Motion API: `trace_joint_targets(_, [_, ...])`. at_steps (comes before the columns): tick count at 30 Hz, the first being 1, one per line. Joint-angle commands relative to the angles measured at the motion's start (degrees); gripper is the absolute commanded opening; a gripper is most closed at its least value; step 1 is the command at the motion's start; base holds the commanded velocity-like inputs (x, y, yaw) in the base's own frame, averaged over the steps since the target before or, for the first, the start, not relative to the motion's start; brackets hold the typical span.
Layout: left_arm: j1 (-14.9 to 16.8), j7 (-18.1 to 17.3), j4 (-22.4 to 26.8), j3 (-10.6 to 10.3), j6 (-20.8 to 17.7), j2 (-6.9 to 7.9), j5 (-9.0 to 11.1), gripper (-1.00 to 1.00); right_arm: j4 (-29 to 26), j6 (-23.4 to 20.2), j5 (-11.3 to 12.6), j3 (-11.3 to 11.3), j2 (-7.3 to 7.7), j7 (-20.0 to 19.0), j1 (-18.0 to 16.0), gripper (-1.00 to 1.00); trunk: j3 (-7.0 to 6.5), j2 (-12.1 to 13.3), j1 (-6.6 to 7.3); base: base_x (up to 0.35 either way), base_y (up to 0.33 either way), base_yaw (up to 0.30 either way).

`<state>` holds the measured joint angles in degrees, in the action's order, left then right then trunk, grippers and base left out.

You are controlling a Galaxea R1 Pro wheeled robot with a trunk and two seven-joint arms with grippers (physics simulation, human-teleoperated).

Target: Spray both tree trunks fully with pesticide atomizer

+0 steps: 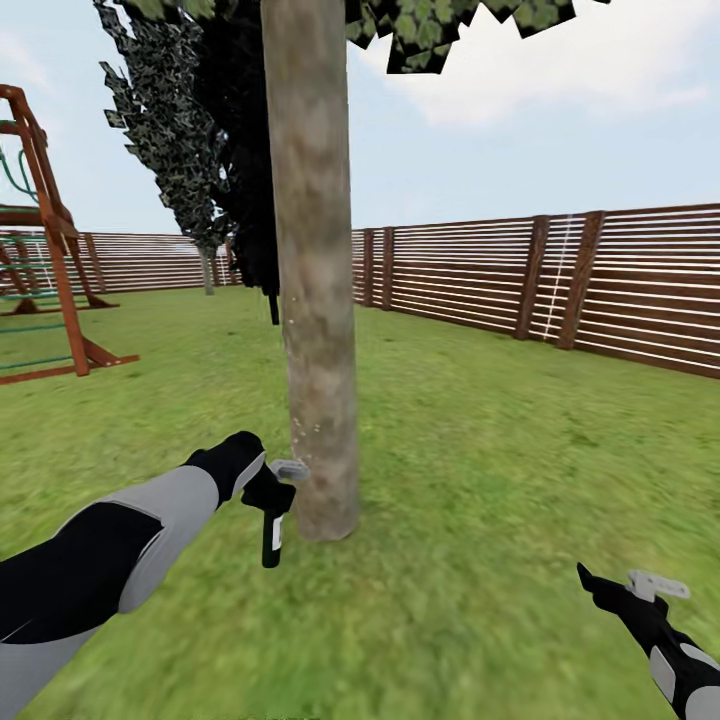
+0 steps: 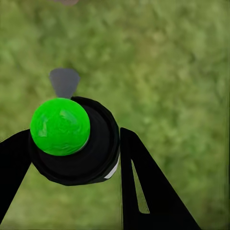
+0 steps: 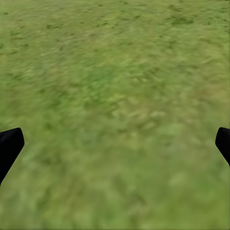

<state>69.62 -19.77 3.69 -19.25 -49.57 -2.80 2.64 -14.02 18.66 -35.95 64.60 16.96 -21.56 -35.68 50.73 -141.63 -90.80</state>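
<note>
Your left gripper (image 1: pixel 272 497) is clamped on the atomizer (image 1: pixel 271 538), which hangs upright below the fingers, its black body pointing down toward the grass (image 1: pixel 480 480). At its top a small grey nozzle piece (image 1: pixel 290 467) points at the trunk (image 1: pixel 318 300) and sits just beside the bark, low on the tree. You have the left arm reaching forward from the lower left of the head view, so the atomizer is held off the ground, close against the trunk's near left side.

From your left wrist camera, the atomizer (image 2: pixel 79 143) is seen end-on: a round black body with a bright green cap (image 2: pixel 60 126) on it, a black finger (image 2: pixel 148 191) pressed against each side, and the grey nozzle (image 2: pixel 64 81) sticking out beyond it over grass.

Your right gripper (image 1: pixel 628 590) hangs low at the right, well apart from the tree. In the right wrist view its two black fingertips (image 3: pixel 9 146) sit at opposite edges with plain grass (image 3: pixel 115 105) between them, so it is spread wide and holds nothing.

Beyond the trunk you can see a dark cypress (image 1: pixel 235 150), a slatted fence (image 1: pixel 560 280) along the lawn's far edge, and a wooden play frame (image 1: pixel 50 250) to the left.
</note>
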Motion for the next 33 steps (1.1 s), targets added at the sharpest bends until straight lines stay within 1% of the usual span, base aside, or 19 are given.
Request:
trace_joint_targets(1, [0.0,0.04,0.0,0.0,0.0,0.0,0.0,-1.0,-0.02,-0.01,0.0,0.0,0.0,0.0,0.0,1.0,0.0,0.0,0.0,0.0,-0.274,0.147])
trace_joint_targets(7, [-0.01,0.06,0.0,0.0,0.0,0.04,0.0,-1.0,0.01,-0.02,0.0,0.0,0.0,0.04,0.0,1.0,0.0,0.0,0.0,0.0,-0.2,0.03])
trace_joint_targets(16, [-0.16,0.08,0.0,0.05,0.04,0.03,0.01,-1.0,0.15,0.31,-0.08,0.0,0.0,-0.04,0.0,1.0,0.0,0.0,0.0,0.0,-0.011,0.001])
trace_joint_targets(19, [-0.4,0.02,0.73,0.26,0.02,0.07,0.0,-1.0,0.15,0.32,-0.08,0.0,0.0,0.01,0.0,1.0,0.0,0.0,0.0,0.0,0.0,0.0])
trace_joint_targets(21, [-0.37,0.0,3.43,0.36,-0.47,0.08,0.05,-1.0,0.17,0.32,-0.08,0.0,0.0,0.07,0.0,1.0,0.0,0.0,0.0,0.0,0.0,0.0])
trace_joint_targets(23, [-0.37,-0.01,9.5,0.39,-5.13,0.14,0.08,-1.0,0.21,0.32,-0.08,0.0,0.0,0.1,0.0,1.0,0.0,0.0,0.0,0.0,0.0,0.0])
trace_joint_targets(24, [-0.37,-0.01,11.27,0.41,-5.88,0.18,0.06,-1.0,0.21,0.32,-0.08,0.0,0.0,0.11,0.0,1.0,0.0,0.0,0.0,0.0,0.0,0.0])
trace_joint_targets(25, [-0.28,-0.01,14.88,0.44,-6.98,0.24,0.07,-1.0,0.17,0.32,-0.08,0.0,0.0,0.11,0.0,1.0,0.0,0.0,0.0,0.0,0.0,0.0])
trace_joint_targets(30, [0.2,-0.01,17.59,0.52,-7.36,0.34,0.16,-1.0,0.2,0.32,-0.08,0.0,0.0,0.11,0.0,1.0,0.0,0.0,0.0,0.0,0.0,0.0])
trace_joint_targets(33, [0.94,-0.01,17.95,0.53,-7.44,0.42,0.2,-1.0,0.21,0.32,-0.08,0.0,0.0,0.11,0.0,1.0,0.0,0.0,0.0,0.0,0.0,0.0])
